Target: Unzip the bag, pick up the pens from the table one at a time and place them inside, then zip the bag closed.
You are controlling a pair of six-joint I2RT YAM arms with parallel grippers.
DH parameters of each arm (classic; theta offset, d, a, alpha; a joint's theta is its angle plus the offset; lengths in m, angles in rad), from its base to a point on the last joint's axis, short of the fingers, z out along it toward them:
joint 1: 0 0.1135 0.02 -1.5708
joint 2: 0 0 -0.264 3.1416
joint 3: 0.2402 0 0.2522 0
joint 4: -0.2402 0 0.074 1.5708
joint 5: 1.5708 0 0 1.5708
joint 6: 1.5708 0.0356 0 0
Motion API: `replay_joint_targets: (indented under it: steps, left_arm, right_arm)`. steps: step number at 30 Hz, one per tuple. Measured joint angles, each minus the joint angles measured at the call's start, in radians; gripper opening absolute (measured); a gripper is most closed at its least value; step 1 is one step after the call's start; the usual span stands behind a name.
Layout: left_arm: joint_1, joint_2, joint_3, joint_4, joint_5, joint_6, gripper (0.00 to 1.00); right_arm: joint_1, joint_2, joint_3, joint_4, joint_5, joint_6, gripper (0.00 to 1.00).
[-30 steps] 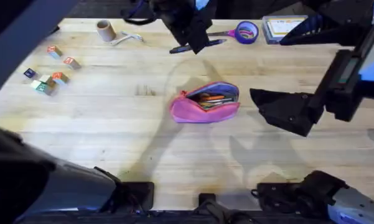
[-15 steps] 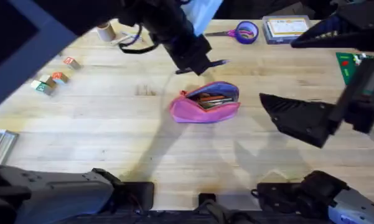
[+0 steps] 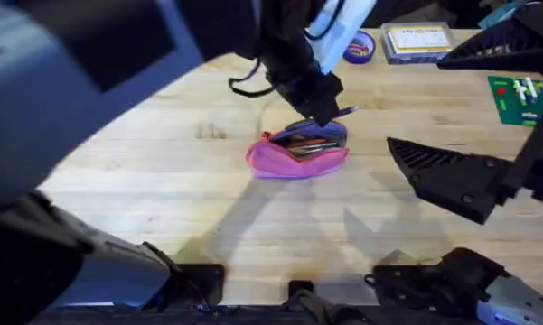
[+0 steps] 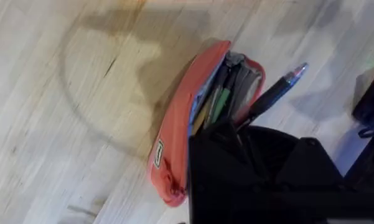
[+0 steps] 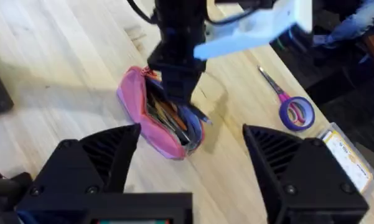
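— Where was the bag point(image 3: 296, 152)?
— Lay unzipped mid-table point(image 3: 163, 181).
— Left gripper point(image 3: 321, 104)?
— Hung just above the bag, clamped on a pen point(image 4: 275, 93).
— Right gripper point(image 5: 190, 158)?
— Gaped apart, right of the bag.

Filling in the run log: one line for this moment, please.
left gripper: shut on pen, above open bag | right gripper: open, off to the side

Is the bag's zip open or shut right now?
Open. The bag gapes along its top, showing the purple-blue lining and several pens inside.
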Motion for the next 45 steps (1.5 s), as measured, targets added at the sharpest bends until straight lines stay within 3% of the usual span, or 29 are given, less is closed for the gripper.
replay_joint_targets:
  steps: [10, 14, 20, 41, 43, 45]
  left_arm:
    - [-0.017, 0.096, 0.0, 0.006, -0.002, -0.053, 0.045]
    - [-0.017, 0.136, -0.001, -0.046, -0.068, -0.058, 0.045]
    - [-0.017, 0.165, -0.003, -0.084, -0.1, -0.061, 0.045]
    - [-0.078, 0.17, -0.071, -0.021, -0.129, -0.06, 0.049]
    - [-0.078, 0.17, -0.071, -0.021, -0.132, -0.059, 0.164]
    - [-0.078, 0.17, -0.071, -0.021, -0.132, -0.06, 0.489]
  right_arm:
    - [0.0, 0.0, 0.0, 0.0, 0.001, 0.003, 0.997]
    - [0.0, 0.0, 0.0, 0.0, 0.001, 0.003, 0.998]
    - [0.0, 0.0, 0.0, 0.0, 0.001, 0.003, 0.998]
    - [0.0, 0.0, 0.0, 0.0, 0.001, 0.003, 0.998]
    - [0.0, 0.0, 0.0, 0.0, 0.001, 0.003, 0.998]
    - [0.0, 0.0, 0.0, 0.0, 0.001, 0.003, 0.998]
